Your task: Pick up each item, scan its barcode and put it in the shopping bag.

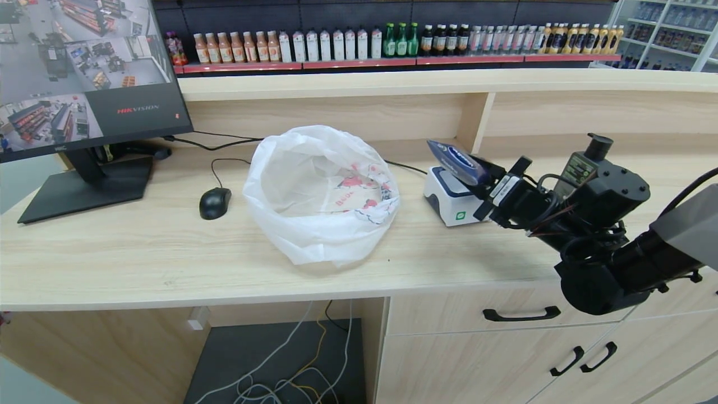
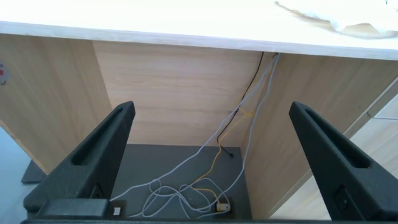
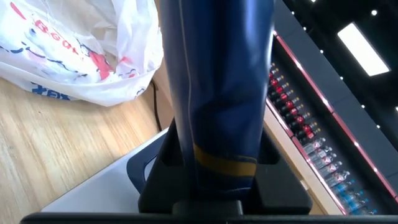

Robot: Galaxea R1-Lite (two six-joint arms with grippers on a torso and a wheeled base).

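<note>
One blue packet was clamped in the right claw; the scanner sat just under the claw, the bag to its left. Held by one end only, the packet might slip or tilt and miss the scan.

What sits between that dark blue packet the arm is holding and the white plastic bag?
Nothing visible does. The right gripper holds the dark blue packet over the white scanner box, and the open white plastic shopping bag stands beside it on the wooden counter, with only bare countertop between.
</note>
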